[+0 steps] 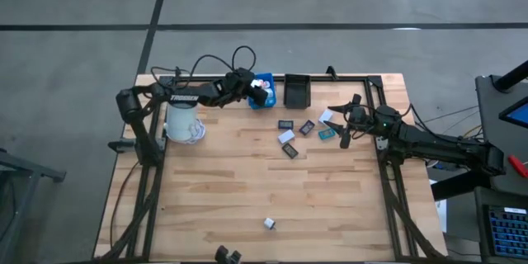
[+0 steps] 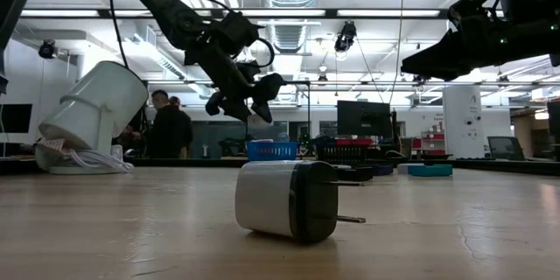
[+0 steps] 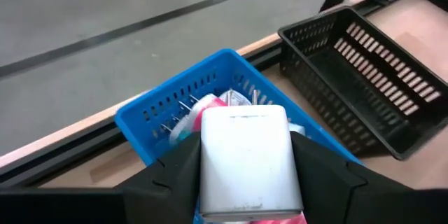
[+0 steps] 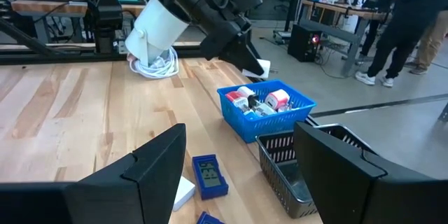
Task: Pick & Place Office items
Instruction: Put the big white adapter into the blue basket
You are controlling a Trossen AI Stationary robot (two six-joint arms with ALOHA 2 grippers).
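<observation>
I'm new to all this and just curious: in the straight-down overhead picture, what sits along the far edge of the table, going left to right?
White corded cylinder → blue bin → black bin → small black clamp.

You've got two bins: one blue bin, one black bin. One white corded cylinder, tilted on its stand. About six small flat pieces loose mid-table, one white block alone near the front edge. The blue bin's contents can't be counted.
</observation>
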